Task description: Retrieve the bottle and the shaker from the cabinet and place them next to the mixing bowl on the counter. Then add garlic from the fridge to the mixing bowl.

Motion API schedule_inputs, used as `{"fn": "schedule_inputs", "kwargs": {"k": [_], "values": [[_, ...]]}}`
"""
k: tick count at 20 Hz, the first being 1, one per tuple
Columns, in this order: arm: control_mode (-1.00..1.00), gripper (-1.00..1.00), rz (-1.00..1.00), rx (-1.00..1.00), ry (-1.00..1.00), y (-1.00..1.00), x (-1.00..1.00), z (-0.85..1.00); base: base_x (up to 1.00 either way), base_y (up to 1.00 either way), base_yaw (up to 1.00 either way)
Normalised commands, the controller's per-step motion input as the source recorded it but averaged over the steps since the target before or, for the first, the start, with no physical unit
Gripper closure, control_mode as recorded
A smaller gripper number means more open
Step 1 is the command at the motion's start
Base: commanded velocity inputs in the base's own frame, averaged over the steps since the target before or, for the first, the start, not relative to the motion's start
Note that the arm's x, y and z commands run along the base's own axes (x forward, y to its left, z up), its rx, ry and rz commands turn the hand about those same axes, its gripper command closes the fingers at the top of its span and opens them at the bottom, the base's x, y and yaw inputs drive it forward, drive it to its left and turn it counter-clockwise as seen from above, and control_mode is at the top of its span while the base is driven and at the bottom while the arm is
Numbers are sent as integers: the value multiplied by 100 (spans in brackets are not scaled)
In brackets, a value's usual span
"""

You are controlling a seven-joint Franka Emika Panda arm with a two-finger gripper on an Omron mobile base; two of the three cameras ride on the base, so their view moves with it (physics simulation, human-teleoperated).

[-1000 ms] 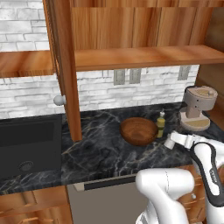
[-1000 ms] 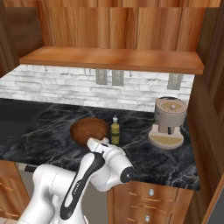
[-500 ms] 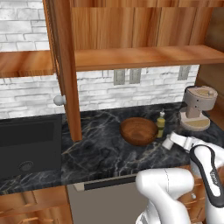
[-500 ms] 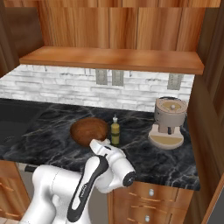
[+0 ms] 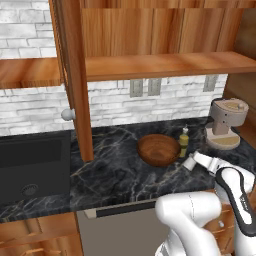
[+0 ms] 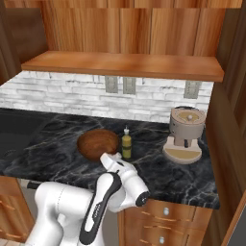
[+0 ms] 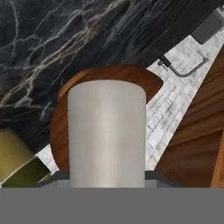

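The black counter [image 5: 115,175] held the wooden mixing bowl [image 5: 158,149], with the olive bottle [image 5: 184,141] just off it at three o'clock. The gripper [image 5: 192,161] was clamped on the grey shaker [image 7: 106,133], just at five o'clock of the bowl. It should go down straight and slow, clear of the bottle.

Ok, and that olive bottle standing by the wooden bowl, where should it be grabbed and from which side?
Probably grip the bottle around its straight lower body, not the thin neck, which offers little hold. It stands upright, so come in level from the front or the right; the mixing bowl sits close on its left.
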Motion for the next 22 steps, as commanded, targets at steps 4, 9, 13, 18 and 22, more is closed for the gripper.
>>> {"fn": "schedule_inputs", "kwargs": {"k": [4, 9, 13, 18, 22], "values": [[-100, 100, 0, -41, -57, 35, 10, -42, 0, 0, 0], [-100, -100, 0, -43, -67, 19, 0, -41, 0, 0, 0], [-100, -100, 0, -40, -71, 4, 0, -34, 0, 0, 0], [-100, -100, 0, -40, -72, 3, 0, -36, 0, 0, 0], [-100, -100, 0, -40, -74, 1, -4, -33, 0, 0, 0]]}}
